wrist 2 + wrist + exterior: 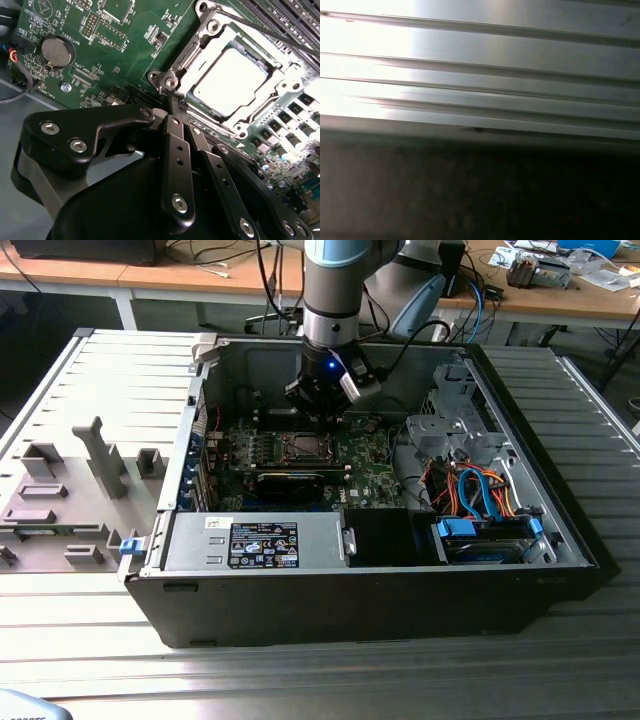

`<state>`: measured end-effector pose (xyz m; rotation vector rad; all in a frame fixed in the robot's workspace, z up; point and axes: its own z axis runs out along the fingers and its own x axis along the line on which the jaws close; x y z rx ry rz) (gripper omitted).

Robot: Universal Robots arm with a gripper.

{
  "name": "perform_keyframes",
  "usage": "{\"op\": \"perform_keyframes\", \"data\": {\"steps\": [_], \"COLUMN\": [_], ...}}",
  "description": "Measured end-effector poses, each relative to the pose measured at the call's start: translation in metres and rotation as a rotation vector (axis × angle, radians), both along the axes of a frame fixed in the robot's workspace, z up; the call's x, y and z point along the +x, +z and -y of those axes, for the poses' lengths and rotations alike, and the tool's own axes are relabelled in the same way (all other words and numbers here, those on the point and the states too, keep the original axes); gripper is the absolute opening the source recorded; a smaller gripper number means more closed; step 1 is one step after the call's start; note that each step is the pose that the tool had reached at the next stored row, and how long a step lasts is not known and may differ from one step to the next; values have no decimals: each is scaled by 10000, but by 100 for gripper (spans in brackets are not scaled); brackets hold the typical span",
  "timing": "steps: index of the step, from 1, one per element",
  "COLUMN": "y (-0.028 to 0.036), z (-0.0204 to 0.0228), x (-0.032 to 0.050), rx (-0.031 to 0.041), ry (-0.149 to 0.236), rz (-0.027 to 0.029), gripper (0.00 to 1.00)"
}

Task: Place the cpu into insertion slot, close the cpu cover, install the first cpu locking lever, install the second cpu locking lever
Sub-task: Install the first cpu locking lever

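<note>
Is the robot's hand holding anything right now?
No. The hand is pinched shut on nothing, its tips beside the cpu cover. The cpu already sits in its slot.

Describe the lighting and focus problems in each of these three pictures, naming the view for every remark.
In the second wrist view, glare washes out the cpu top inside the cpu cover, while the gripper sits dark in the foreground. In the first wrist view, the ribbed metal surface is blurred, overexposed at one end, with a dark band beside it. In the exterior view, light is even, though the computer case interior is shadowed.

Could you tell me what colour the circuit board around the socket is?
Green, clearest in the second wrist view: circuit board around the socket.
</note>
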<state>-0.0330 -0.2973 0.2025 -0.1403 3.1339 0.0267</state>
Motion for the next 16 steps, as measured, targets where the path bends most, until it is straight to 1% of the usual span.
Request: {"op": "perform_keyframes", "data": {"steps": [2,3,5,7,8,10,11,12,14,16], "y": [-12,-14,27,99,132,134,135,135,133,129], "z": [2,1,-3,0,1,9,26,63,122,191], "x": [-1,-1,2,0,0,-1,-1,-1,0,-1], "rx": [69,185,202,184,160,119,87,1,-55,-86], "ry": [1,5,8,12,11,12,11,12,12,11], "rz": [-6,-3,17,11,11,12,11,11,11,11], "gripper": [11,11,11,11,11,11,11,11,11,11]}}
